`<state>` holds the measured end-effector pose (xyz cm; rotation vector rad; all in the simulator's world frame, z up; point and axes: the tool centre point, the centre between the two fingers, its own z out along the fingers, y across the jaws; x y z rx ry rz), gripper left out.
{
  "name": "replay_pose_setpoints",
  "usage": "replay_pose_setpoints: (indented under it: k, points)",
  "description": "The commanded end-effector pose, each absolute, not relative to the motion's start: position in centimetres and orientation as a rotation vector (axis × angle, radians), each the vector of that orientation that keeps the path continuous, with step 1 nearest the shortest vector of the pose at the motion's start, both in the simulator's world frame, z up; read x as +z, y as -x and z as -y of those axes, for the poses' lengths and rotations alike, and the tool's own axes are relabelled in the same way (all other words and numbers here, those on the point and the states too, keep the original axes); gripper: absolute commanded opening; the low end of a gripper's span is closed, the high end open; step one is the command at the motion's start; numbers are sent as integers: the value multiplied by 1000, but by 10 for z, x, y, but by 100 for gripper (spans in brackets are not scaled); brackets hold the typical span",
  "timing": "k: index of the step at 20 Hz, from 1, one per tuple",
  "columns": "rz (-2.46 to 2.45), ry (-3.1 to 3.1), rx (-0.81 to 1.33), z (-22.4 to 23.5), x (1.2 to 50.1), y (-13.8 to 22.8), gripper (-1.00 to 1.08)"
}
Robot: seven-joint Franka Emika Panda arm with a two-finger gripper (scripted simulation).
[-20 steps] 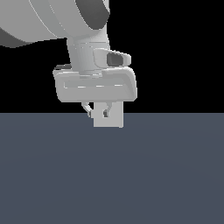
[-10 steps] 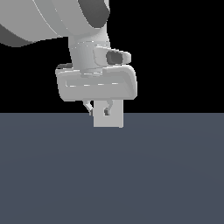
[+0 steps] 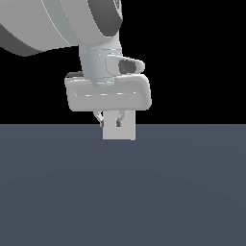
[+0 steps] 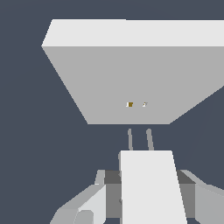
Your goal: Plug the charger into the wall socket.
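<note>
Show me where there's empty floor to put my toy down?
The floor is bare in front of the socket and off to both sides in the exterior view. It is crowded only at the socket, where the gripper holds the charger, prongs just short of the socket's face.

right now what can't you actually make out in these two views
- Exterior view: the charger is not visible; the gripper and the wall socket overlap there.
- Exterior view: the socket's holes are not visible.
- Wrist view: the charger runs off the picture's edge; where the fingers meet its sides is unclear.
- Wrist view: the socket is cut by the edge; its two dots are too small for detail.
</note>
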<state>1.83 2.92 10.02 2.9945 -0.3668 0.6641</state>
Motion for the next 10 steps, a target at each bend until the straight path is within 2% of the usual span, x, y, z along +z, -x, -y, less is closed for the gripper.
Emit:
replay_pose_setpoints:
  k: [1, 10]
  points:
    - [367, -2994, 665, -27, 100, -26, -100]
    - [368, -2994, 663, -20, 100, -53, -100]
